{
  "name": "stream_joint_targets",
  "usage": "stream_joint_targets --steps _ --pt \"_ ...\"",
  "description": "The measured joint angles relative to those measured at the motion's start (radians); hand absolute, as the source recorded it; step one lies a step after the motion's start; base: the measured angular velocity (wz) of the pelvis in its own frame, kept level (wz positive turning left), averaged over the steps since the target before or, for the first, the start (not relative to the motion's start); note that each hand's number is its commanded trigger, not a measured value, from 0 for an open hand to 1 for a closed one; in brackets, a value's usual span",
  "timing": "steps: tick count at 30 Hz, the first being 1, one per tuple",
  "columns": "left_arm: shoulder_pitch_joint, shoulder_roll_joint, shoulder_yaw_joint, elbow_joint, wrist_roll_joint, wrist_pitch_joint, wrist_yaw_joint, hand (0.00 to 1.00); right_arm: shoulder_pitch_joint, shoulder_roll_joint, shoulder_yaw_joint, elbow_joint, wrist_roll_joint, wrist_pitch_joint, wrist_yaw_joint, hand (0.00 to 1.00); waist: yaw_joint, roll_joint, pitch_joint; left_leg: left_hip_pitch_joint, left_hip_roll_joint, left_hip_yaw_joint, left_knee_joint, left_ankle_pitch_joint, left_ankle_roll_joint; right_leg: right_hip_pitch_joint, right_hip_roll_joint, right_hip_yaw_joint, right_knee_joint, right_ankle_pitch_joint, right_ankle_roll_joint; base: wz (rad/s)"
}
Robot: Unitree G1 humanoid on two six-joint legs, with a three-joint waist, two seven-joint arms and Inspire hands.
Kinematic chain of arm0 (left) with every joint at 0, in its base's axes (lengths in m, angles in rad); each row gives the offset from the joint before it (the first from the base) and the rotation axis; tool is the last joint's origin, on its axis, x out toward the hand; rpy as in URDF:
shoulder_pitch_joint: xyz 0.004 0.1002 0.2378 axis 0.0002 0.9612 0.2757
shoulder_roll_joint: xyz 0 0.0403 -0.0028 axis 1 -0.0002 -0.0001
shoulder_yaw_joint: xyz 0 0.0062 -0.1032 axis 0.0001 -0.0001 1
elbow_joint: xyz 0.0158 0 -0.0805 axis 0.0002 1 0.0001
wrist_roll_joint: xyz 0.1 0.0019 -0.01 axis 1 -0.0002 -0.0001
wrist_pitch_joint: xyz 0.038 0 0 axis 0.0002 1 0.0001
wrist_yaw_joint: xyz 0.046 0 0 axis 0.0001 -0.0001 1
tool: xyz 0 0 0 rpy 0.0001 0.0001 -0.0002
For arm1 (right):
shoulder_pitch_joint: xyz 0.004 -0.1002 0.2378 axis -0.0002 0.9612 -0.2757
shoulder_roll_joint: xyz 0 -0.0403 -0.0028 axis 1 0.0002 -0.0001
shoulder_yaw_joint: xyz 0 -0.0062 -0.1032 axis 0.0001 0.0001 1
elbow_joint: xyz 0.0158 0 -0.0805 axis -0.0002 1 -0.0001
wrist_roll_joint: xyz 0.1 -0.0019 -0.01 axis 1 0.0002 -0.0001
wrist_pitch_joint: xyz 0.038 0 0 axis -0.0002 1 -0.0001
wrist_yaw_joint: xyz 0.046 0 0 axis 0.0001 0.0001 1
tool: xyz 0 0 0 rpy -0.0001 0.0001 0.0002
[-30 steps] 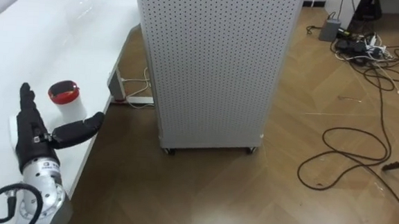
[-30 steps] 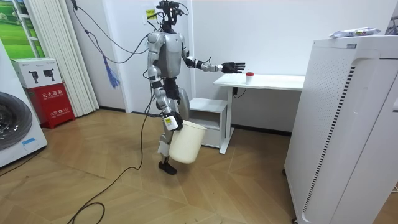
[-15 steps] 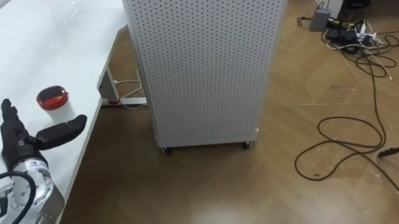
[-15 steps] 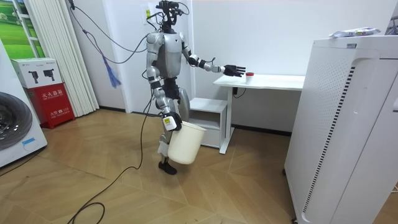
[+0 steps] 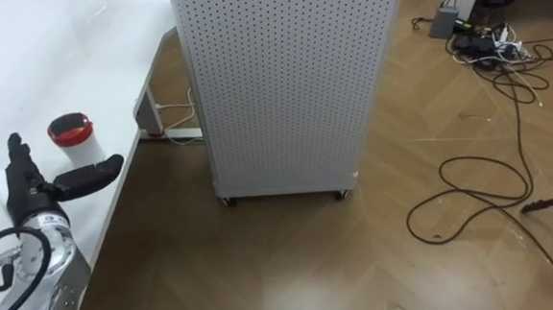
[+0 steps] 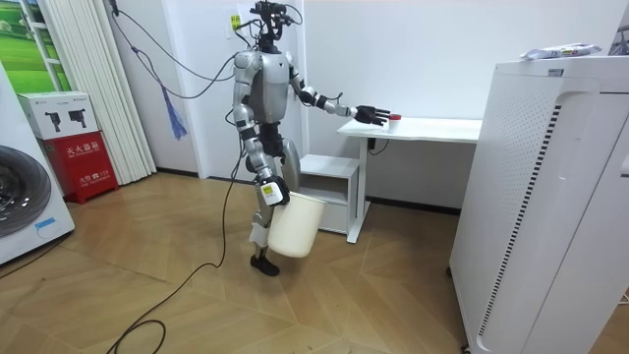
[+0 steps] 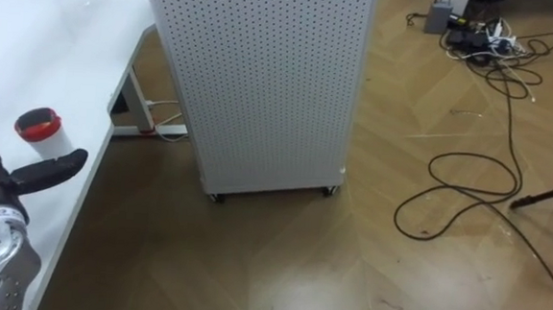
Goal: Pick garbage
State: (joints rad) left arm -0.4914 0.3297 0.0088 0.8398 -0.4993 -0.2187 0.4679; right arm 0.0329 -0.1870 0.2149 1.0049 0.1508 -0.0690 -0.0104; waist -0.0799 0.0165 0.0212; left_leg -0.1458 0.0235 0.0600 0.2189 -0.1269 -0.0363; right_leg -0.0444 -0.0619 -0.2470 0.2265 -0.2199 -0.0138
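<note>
Left eye view: the robot's left hand (image 5: 36,186) hovers over a white table (image 5: 62,46) near its edge, fingers straight and thumb spread wide, holding nothing. A red-lidded cup (image 5: 69,130) stands just beyond it by the same edge, apparently untouched. Room view: the right hand (image 6: 267,194) seems to grip a white bucket (image 6: 293,226) hanging at the robot's side

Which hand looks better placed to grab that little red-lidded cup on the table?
The left. Its left hand is open over the table, close to the cup, while the right hand is down low at the bucket by its leg.
</note>
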Motion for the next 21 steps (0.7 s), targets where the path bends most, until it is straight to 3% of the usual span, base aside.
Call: stream_joint_targets --steps 4,14,21 --pt "-0.042 0.005 0.027 0.052 0.001 0.022 -0.007 0.00 -0.004 0.000 0.000 -0.005 -0.003 0.006 0.001 1.00 -0.001 -0.005 0.0017 -0.020 0.001 0.009 0.002 0.000 0.000 -0.029 0.000 0.012 0.012 0.000 0.000 -0.06" --pt "-0.131 0.019 0.025 0.096 0.001 0.025 0.004 0.00 -0.016 -0.008 0.028 -0.004 -0.001 0.005 -0.003 1.00 -0.012 -0.017 0.0078 -0.022 0.000 0.018 0.003 0.000 0.000 -0.035 0.001 0.049 0.012 0.000 0.001 -0.02" --pt "-0.145 0.039 0.026 0.107 0.001 0.025 0.029 0.00 -0.025 -0.005 0.040 -0.004 0.000 0.005 -0.010 1.00 -0.036 -0.020 0.0088 -0.036 0.000 0.021 0.003 0.000 0.000 -0.048 0.000 0.048 0.012 0.001 0.002 0.00"
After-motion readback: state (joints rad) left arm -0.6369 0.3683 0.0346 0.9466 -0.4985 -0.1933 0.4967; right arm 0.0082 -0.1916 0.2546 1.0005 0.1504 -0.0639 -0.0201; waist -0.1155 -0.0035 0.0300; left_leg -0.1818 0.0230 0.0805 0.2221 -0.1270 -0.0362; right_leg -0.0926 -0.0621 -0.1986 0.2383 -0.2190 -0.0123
